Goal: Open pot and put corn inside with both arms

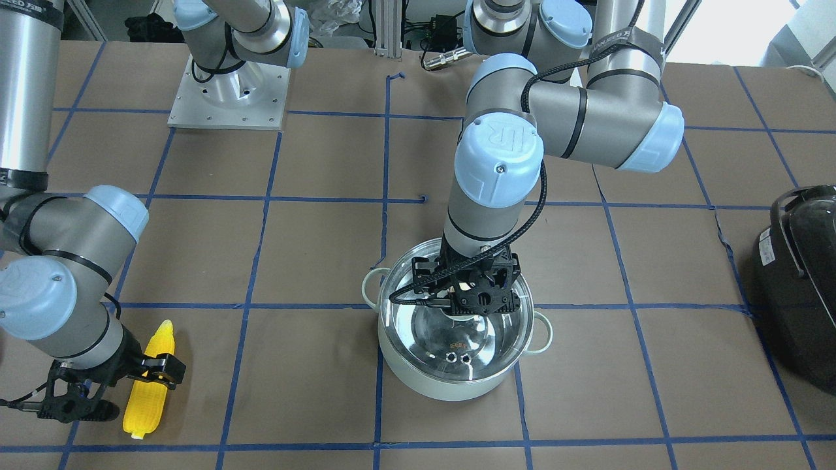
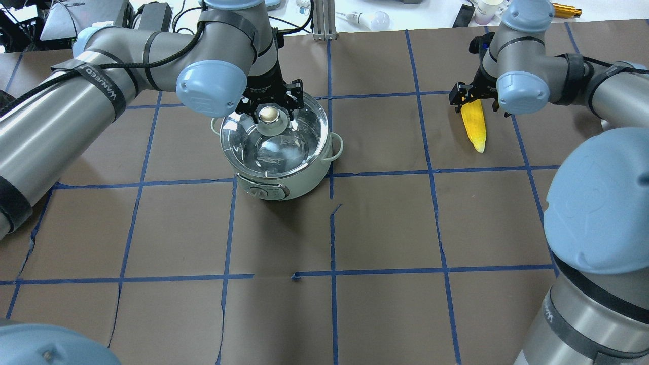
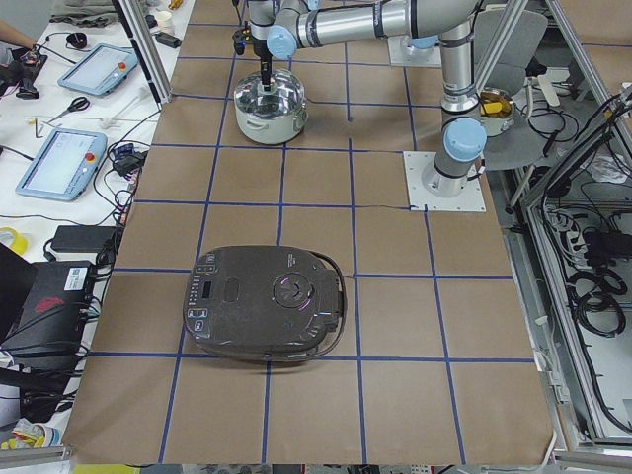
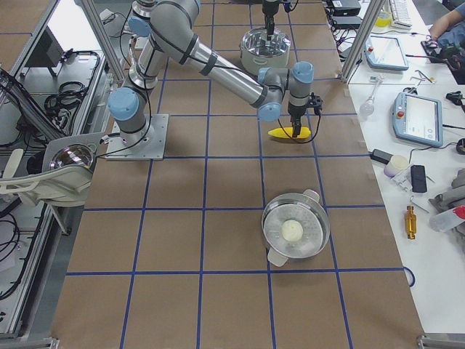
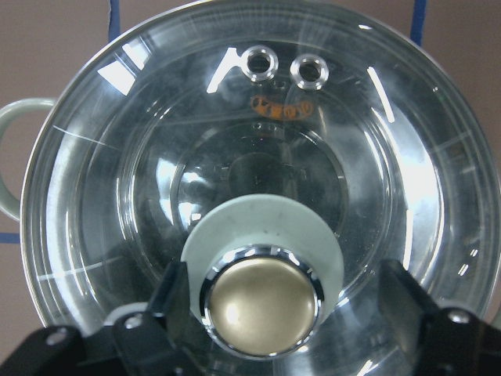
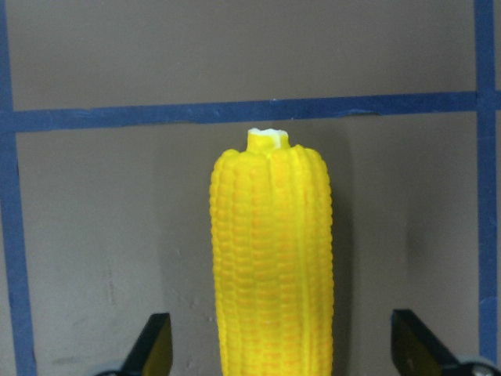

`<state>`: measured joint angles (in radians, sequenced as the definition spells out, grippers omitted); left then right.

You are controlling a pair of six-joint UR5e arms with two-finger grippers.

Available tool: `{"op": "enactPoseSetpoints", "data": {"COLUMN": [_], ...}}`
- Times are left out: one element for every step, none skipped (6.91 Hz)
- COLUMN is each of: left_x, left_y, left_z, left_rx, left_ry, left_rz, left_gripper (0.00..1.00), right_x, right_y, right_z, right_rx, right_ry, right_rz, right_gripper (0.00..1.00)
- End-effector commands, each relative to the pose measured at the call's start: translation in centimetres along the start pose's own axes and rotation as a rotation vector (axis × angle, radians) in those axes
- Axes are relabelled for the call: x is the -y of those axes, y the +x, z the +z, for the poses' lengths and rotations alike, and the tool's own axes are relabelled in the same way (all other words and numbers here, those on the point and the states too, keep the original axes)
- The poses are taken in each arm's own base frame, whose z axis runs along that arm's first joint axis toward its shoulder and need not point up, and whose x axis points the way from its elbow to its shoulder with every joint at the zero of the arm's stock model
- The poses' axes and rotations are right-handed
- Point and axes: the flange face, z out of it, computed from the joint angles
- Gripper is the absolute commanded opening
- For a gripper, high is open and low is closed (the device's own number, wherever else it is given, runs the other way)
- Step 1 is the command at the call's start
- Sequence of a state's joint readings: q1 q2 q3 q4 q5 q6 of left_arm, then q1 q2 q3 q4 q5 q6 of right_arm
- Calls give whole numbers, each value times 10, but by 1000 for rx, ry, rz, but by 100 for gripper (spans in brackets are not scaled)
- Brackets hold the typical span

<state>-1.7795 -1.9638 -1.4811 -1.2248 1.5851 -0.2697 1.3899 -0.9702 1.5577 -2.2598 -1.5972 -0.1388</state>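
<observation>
The mint-green pot [image 1: 444, 385] stands mid-table with its glass lid [image 2: 284, 147] on. My left gripper [image 1: 480, 297] hangs over the lid, open, with its fingers on either side of the brass-topped knob [image 5: 262, 301] and a gap showing on both sides. The gripper also shows in the overhead view [image 2: 270, 109]. The yellow corn [image 2: 474, 126] lies flat on the brown paper, its pale stem end away from the robot. My right gripper [image 2: 476, 101] is open over the corn's thick end. In the right wrist view its fingers stand wide apart on both sides of the corn [image 6: 272, 258].
A large black appliance [image 1: 800, 287] sits near the table's end on my left side. A second steel pot with a lid [image 4: 294, 231] stands toward the end on my right. The right arm's base plate [image 1: 228, 91] is bolted to the table.
</observation>
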Motion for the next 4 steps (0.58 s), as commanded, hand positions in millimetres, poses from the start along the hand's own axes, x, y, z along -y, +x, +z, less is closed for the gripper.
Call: {"op": "enactPoseSetpoints", "data": {"left_x": [7,7,8,8], "left_y": [-15,-14,-14,-16], "left_z": [-1,-2,-6,-16], "left_rx": [-6,-11,-36,-47], "left_ry": [0,0,3,14], "left_rz": [-25,-25,-28,-34], "left_gripper": [37,18,9,9], "right_x": [1,0,0,2], "right_y": [6,7,6,5], "right_z": [18,20,25,22], "right_rx": [5,6,8,9], "right_ry": [-20,-23,-30,-24], "right_rz": [8,9,11,14], "right_gripper": [84,81,53,20]}}
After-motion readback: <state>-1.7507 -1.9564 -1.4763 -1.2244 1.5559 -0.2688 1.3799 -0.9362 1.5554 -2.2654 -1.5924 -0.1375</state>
